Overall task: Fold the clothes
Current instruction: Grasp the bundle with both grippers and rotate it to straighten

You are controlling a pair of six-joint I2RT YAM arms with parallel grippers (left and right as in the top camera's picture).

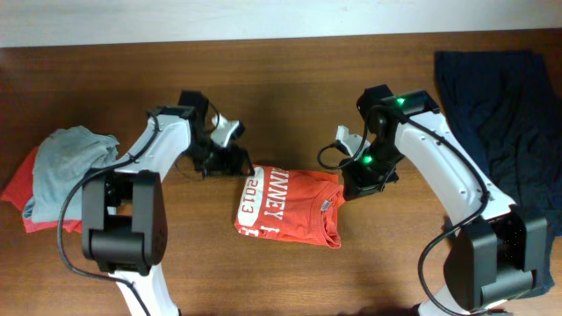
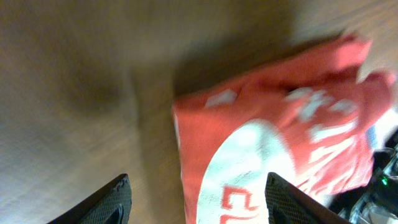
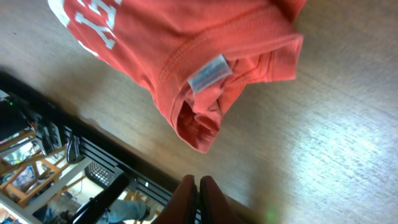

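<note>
Left tool [image 2: 199, 196] wide, low over T-shirt [image 1: 290, 206] edge, right tool [image 3: 199, 190] closed, empty, raised beside collar [image 3: 199, 84]

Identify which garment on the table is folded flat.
The orange-red T-shirt with white lettering, at the centre. In the overhead view the grey shirt lies crumpled at the left, and the dark navy garment is spread out at the right.

Overhead: fixed high, facing straight down. Far view; whole table [image 1: 290, 272], both arms, shirt [image 1: 288, 206] mid-table.
Left wrist: low and close, blurred. Looks down past the left gripper [image 2: 196, 182] onto the shirt's printed end.
Right wrist: close, tilted. Looks past the right gripper [image 3: 198, 182] at collar and label [image 3: 210, 73]; room beyond the table edge.
Shared by all three: the shirt.
</note>
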